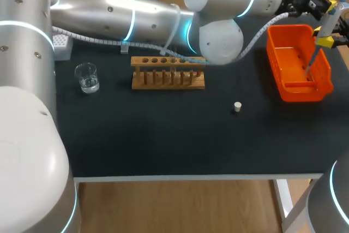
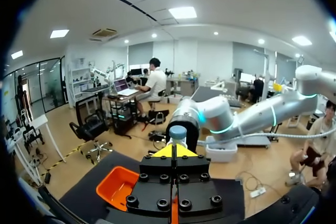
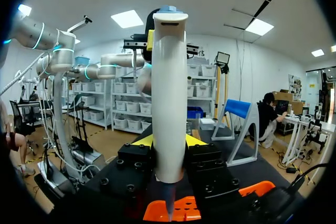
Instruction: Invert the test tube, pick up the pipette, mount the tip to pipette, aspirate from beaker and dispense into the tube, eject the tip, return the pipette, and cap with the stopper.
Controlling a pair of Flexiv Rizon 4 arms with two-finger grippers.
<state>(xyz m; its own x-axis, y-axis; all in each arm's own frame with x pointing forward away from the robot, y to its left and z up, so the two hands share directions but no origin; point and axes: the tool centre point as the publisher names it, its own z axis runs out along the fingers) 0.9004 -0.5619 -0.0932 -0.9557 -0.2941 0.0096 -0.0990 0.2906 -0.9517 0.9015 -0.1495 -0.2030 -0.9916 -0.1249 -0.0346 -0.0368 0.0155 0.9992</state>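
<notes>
My left arm (image 1: 136,20) reaches along the table's far side to 2 o'clock, with my left gripper (image 2: 175,150) pinched closed. There my right gripper (image 3: 169,141) clamps the upright pipette (image 3: 169,93).

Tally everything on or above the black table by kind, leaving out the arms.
Clear glass beaker: 1
Wooden test tube rack: 1
Small white cylindrical stopper: 1
Orange plastic bin: 1
White plastic pipette: 1
Pale grey tip box: 1
Grey stand with a blue top: 1
Total: 7
</notes>
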